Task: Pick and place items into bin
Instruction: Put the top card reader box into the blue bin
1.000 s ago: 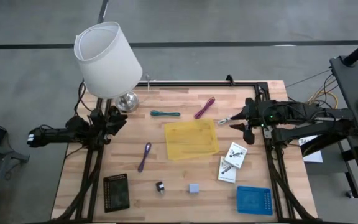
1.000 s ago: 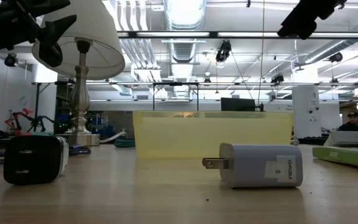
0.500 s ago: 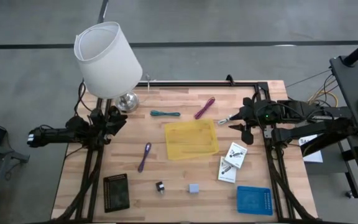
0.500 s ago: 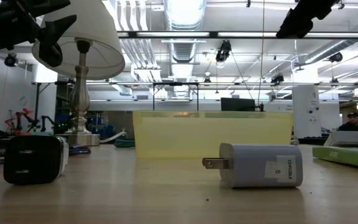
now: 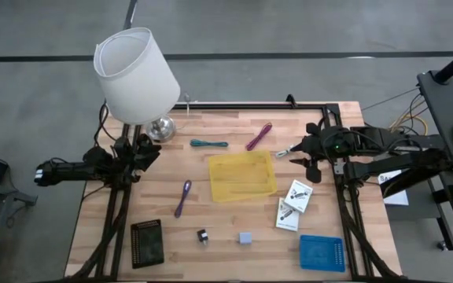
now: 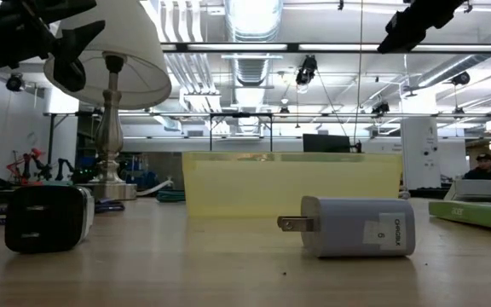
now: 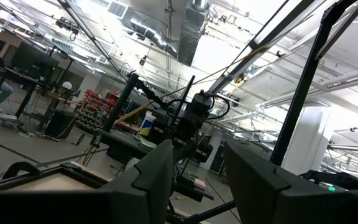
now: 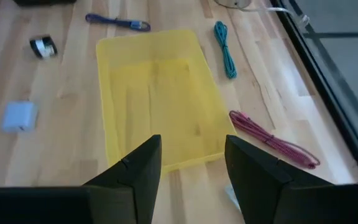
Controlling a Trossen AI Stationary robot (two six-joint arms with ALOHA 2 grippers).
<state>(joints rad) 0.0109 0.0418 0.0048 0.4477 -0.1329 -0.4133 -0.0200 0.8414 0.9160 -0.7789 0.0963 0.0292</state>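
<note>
The yellow bin [image 5: 242,174] lies flat at mid-table, also shown in the right wrist view [image 8: 157,99]. Around it lie a teal cord [image 5: 209,144], a magenta cord [image 5: 259,136], a purple cord [image 5: 182,198], a silver clip [image 5: 284,151], two white packets [image 5: 297,195], a small black piece [image 5: 202,236] and a grey-blue cube [image 5: 245,237]. My right gripper [image 5: 308,153] hovers open just right of the clip, above the table; its wrist view [image 8: 191,180] looks down on the bin. My left gripper [image 5: 149,153] waits open at the table's left edge, held high.
A white lamp [image 5: 136,75] stands at the far left corner. A black perforated basket [image 5: 147,240] lies near the left front and a blue one [image 5: 321,253] at the right front. Bare wood shows between the bin and the front edge.
</note>
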